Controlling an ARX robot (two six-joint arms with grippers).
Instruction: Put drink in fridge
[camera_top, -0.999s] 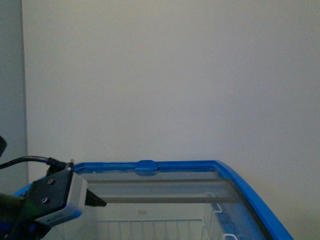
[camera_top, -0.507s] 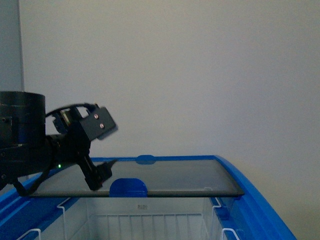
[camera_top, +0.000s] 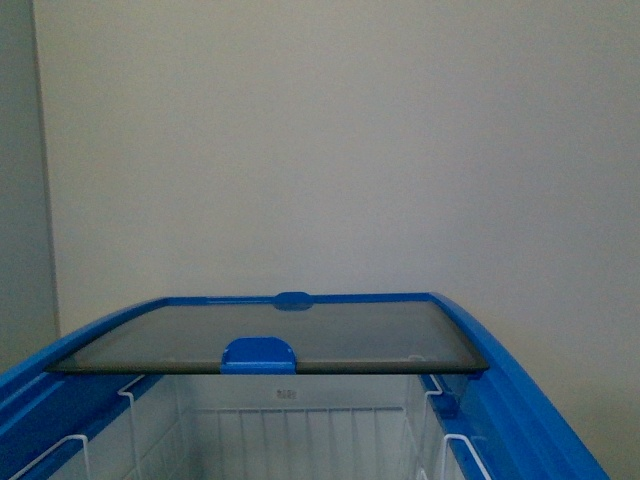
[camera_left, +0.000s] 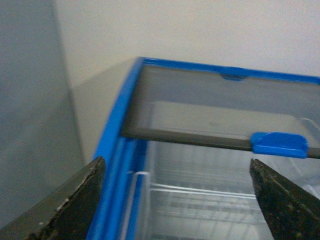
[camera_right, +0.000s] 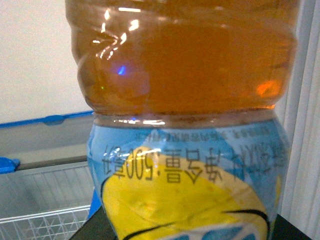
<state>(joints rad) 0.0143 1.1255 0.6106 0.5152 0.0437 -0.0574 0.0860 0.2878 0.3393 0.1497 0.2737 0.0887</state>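
- Front view: the fridge (camera_top: 520, 400), a white chest freezer with a bright blue top rim, fills the lower part of the picture against a plain pale wall (camera_top: 340, 150).
- A dark-tinted glass sliding lid (camera_top: 330, 335) covers the far part of the fridge top. The near part is uncovered.
- A rounded blue plastic handle (camera_top: 258, 353) sits on the near edge of the lid, a little left of centre.
- White wire baskets (camera_top: 300, 440) hang inside the open part, with their rims hooked near both side walls.
- Neither arm shows in the front view.
- Left wrist view: the left pincer (camera_left: 172, 205) hangs above the left near corner of the fridge. Its two dark, scuffed fingers (camera_left: 65, 210) stand wide apart, and nothing is between them.
- Between those fingers you look down past the blue rim into the white interior, with the lid edge and its blue handle beyond.
- Right wrist view: the drink (camera_right: 185, 75), a clear plastic bottle of amber-orange liquid with a light blue and yellow label, fills almost the whole picture, very close to the camera.
- The right pincer (camera_right: 187, 232) grips the drink. Dark finger parts show on both sides of the labelled part, pressed against it.
- The drink is in the air, outside the fridge. The blue rim and a wire basket lie behind it and lower, off to one side.
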